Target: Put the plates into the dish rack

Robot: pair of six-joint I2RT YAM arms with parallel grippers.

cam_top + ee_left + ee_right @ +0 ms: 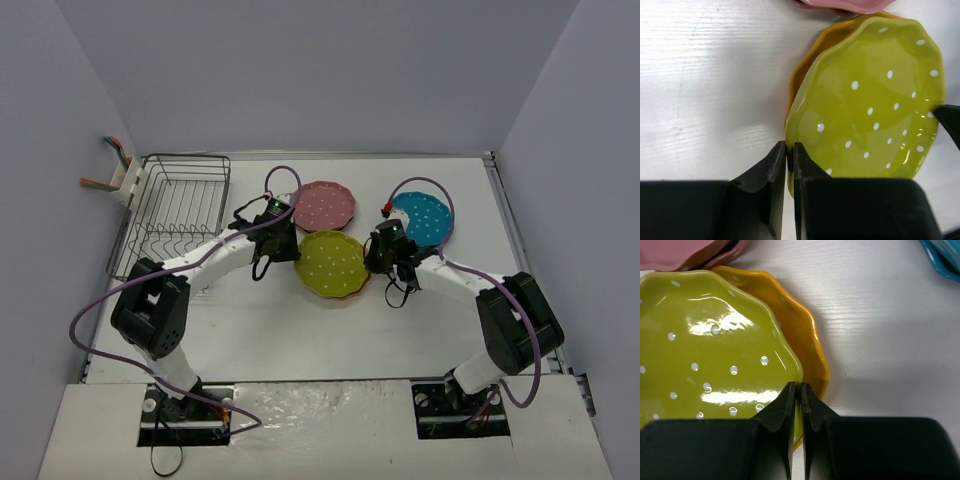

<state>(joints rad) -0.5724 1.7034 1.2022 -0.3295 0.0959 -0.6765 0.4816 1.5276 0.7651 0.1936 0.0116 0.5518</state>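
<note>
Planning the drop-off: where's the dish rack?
Top view: the dish rack stands at the far-left corner of the table, just left of the pink plate.

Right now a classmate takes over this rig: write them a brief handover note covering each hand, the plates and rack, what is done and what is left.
Left hand: shut on the rim of the lime plate.
Right hand: shut on the opposite rim.
Lime plate lies over the orange plate, mid-table. The pink plate and blue plate lie flat behind them.
Rack: far left, no plates in it.
Done: nothing loaded.
Left: every plate, probably lime first.
</note>
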